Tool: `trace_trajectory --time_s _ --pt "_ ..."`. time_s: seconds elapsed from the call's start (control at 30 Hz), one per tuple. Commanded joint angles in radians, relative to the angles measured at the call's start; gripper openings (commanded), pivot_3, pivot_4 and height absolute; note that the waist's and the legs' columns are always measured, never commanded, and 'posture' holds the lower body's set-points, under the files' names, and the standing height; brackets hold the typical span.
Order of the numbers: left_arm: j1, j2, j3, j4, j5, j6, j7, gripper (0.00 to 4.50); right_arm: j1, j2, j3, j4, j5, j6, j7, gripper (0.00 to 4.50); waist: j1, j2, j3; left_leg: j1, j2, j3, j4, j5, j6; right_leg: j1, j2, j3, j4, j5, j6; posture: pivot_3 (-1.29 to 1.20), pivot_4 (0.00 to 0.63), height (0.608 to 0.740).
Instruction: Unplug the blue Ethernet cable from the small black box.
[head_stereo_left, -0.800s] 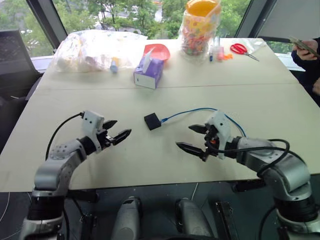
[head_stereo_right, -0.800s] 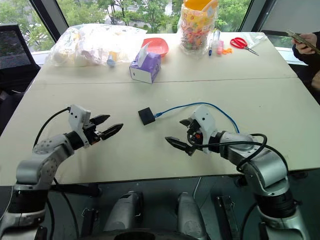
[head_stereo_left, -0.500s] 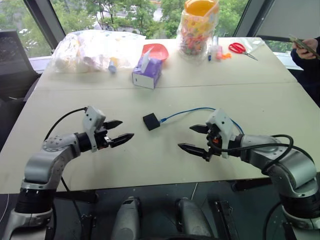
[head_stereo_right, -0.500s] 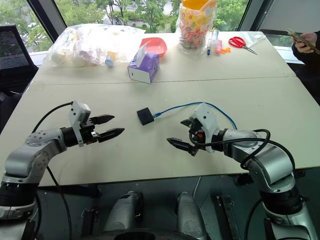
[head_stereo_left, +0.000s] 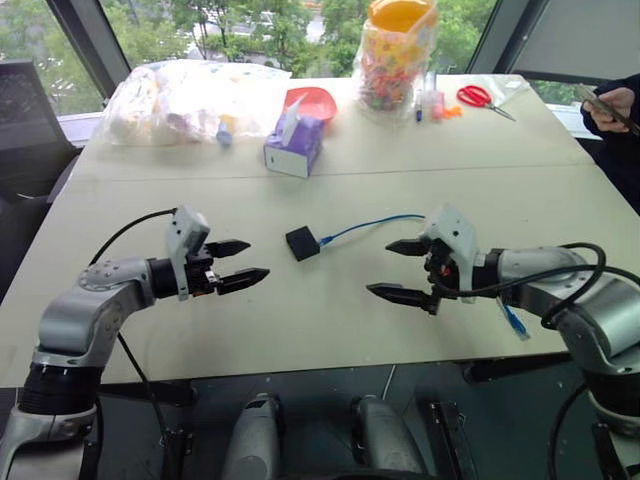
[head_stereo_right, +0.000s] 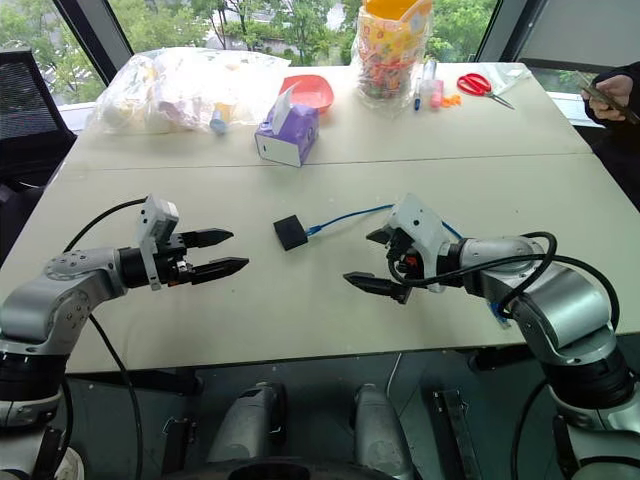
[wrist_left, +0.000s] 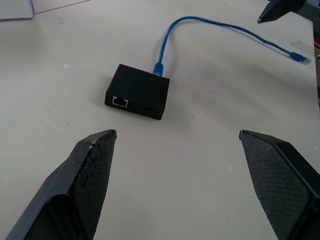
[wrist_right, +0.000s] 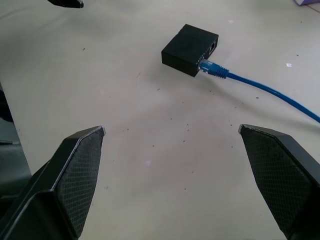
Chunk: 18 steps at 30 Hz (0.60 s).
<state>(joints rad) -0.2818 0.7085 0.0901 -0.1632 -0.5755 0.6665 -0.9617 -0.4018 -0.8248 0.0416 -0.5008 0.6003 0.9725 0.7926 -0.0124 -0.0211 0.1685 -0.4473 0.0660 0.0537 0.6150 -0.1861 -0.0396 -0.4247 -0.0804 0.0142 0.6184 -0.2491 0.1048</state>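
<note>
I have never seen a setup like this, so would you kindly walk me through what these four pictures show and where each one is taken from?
This is a humanoid robot with two arms, each ending in a two-fingered black gripper. Two pictures come from a stereo camera on its head, looking down over a beige table. The other two come from cameras on the wrists, looking out between each gripper's own fingers.

The left gripper and the right gripper both hover open above the table, holding nothing. Between them lies the small black box, with the blue Ethernet cable still plugged into its side; the wrist views show that plug up close.

At the far end sit a purple tissue box, a red bowl, clear plastic bags, a jar of colourful bits and red-handled scissors. A person's hand shows at the right edge.
</note>
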Motion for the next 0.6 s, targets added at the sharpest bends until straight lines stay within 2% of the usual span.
trace_trajectory --time_s 0.03,0.3,0.5,0.6 --pt "0.018 0.007 0.01 -0.034 0.005 -0.021 0.003 4.12 -0.053 -0.038 0.03 0.027 -0.033 -0.017 0.031 4.5 0.0 0.0 0.0 0.0 0.0 0.0 0.0 0.0 0.0 0.0 0.0 0.0 0.0 0.0 0.0 0.0 0.15 0.735" --pt "0.022 -0.017 0.02 -0.059 -0.004 -0.026 0.039 4.12 -0.362 0.018 0.257 0.412 -0.226 -0.228 0.23 4.5 -0.003 0.0 0.0 0.001 0.0 0.001 0.002 0.0 0.0 -0.001 0.0 0.001 0.003 0.0 0.0 0.0 0.15 0.735" --pt "0.023 -0.021 0.032 -0.076 0.0 -0.038 0.067 4.12 -0.563 0.137 0.395 0.795 -0.384 -0.431 0.409 4.5 0.0 0.0 0.0 0.0 0.0 0.001 0.002 0.0 0.0 -0.001 0.001 0.001 0.005 0.0 0.001 0.0 0.15 0.735" --pt "0.053 -0.02 0.045 -0.107 -0.001 -0.045 0.085 4.12 -0.667 0.239 0.453 1.034 -0.471 -0.556 0.48 4.5 -0.002 0.0 0.0 0.0 0.0 0.001 0.003 0.0 0.0 -0.002 0.001 0.001 0.009 0.0 0.002 0.0 0.15 0.735"
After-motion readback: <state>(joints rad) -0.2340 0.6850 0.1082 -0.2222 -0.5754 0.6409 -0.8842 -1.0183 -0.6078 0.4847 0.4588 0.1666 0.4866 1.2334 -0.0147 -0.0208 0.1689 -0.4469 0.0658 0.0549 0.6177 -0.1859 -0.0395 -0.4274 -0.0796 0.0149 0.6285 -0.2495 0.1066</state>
